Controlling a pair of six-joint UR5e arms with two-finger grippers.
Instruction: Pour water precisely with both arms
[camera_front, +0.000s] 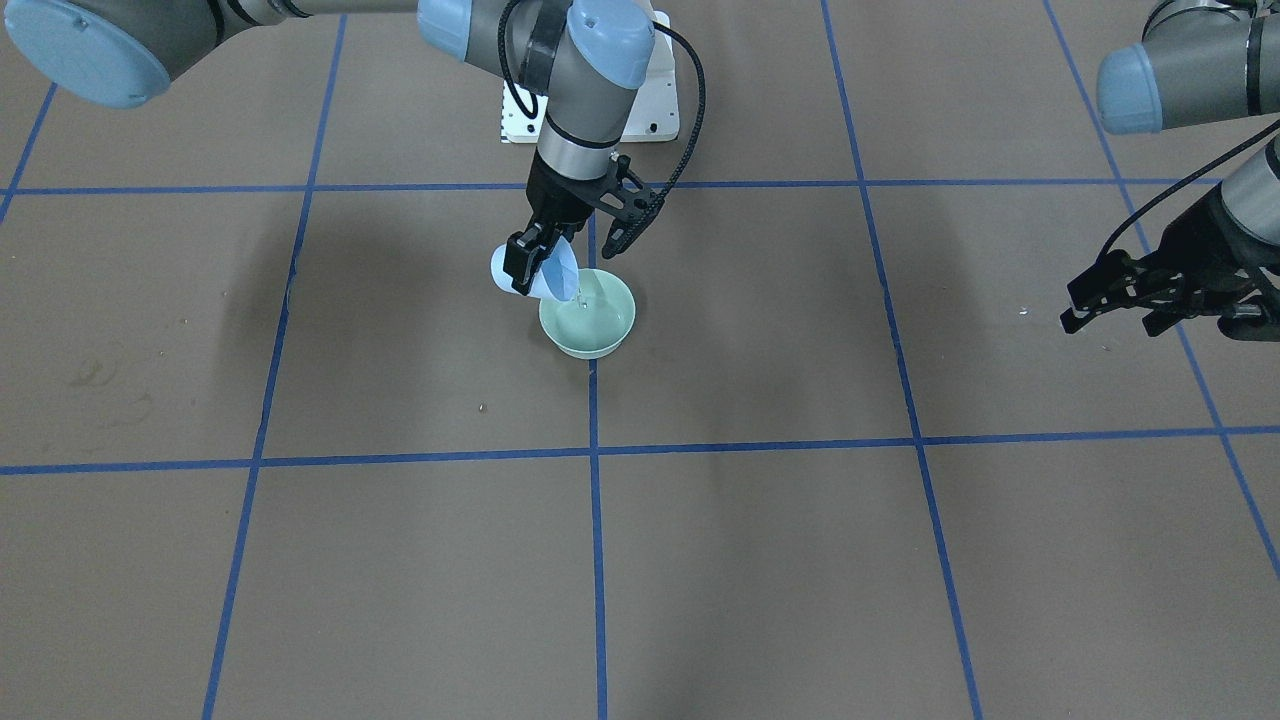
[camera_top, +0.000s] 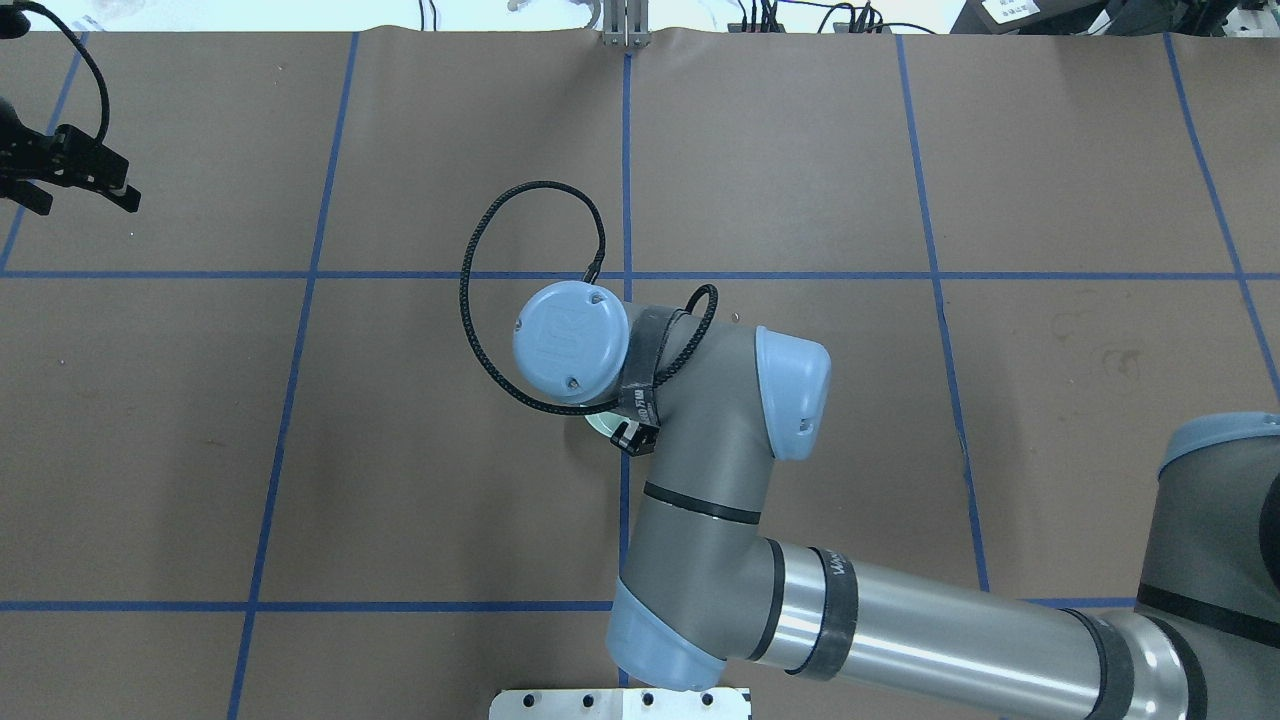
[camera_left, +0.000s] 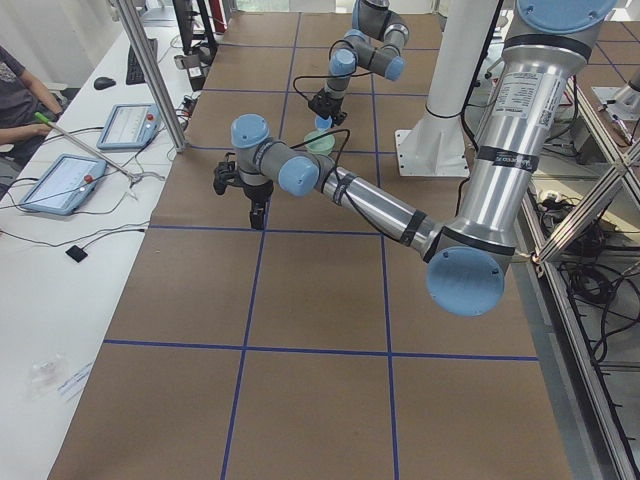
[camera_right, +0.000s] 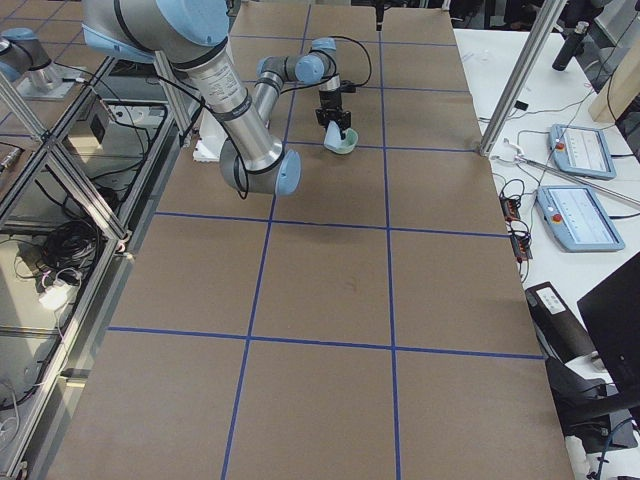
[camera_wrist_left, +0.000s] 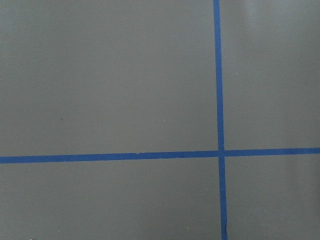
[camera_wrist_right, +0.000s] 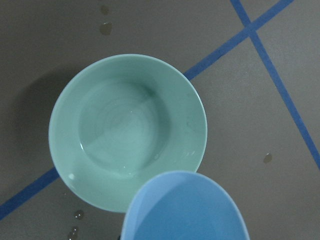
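Right gripper (camera_front: 540, 265), cup (camera_front: 560, 276) over bowl (camera_front: 590, 349) rim

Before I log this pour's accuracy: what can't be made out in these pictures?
- Right wrist view: the bottom edge cuts off the blue cup.
- Overhead: the right arm hides the blue cup and all but a sliver of the green bowl.
- Side views: the water is too small to see.
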